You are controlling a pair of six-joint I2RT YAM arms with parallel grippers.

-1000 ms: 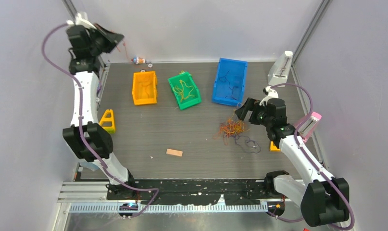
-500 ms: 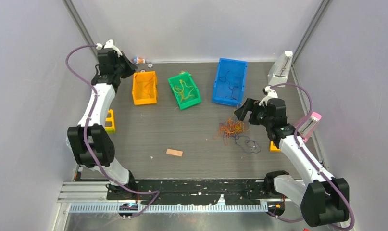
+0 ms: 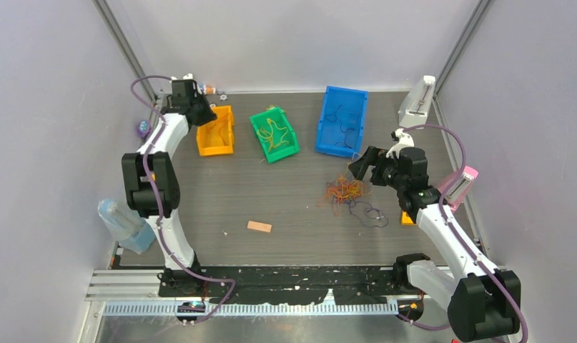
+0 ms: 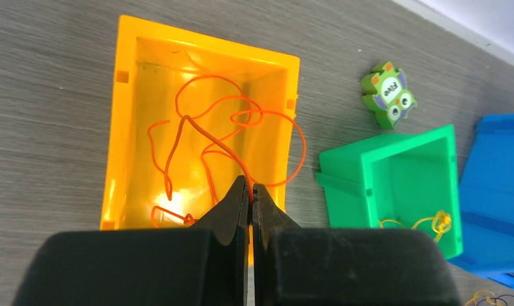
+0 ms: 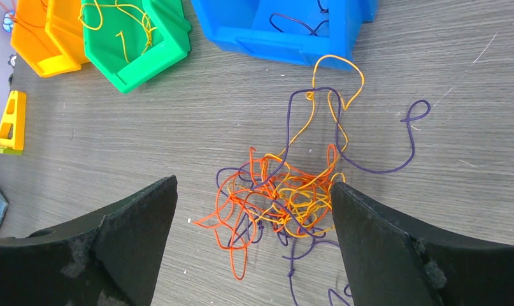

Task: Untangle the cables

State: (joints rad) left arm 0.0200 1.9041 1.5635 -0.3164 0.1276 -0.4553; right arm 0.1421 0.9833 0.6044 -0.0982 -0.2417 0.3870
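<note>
A tangle of orange, yellow and purple cables (image 3: 346,191) lies on the table right of centre; it also shows in the right wrist view (image 5: 286,197). My right gripper (image 5: 254,191) is open and hovers over the tangle, in the top view (image 3: 362,166) just right of it. My left gripper (image 4: 250,188) is shut on an orange cable (image 4: 203,137) that hangs into the orange bin (image 4: 125,115). In the top view the left gripper (image 3: 203,114) is over the orange bin (image 3: 215,131) at the back left.
A green bin (image 3: 274,133) holds yellow cables and a blue bin (image 3: 341,120) holds purple cables. A small wooden block (image 3: 259,226), a yellow wedge (image 5: 9,124), a green owl toy (image 4: 389,94), a pink-topped stand (image 3: 460,184) and a white stand (image 3: 418,102) are around.
My left arm has swung down and to the right, from high at the back left to over the orange bin. The right arm has stayed still.
</note>
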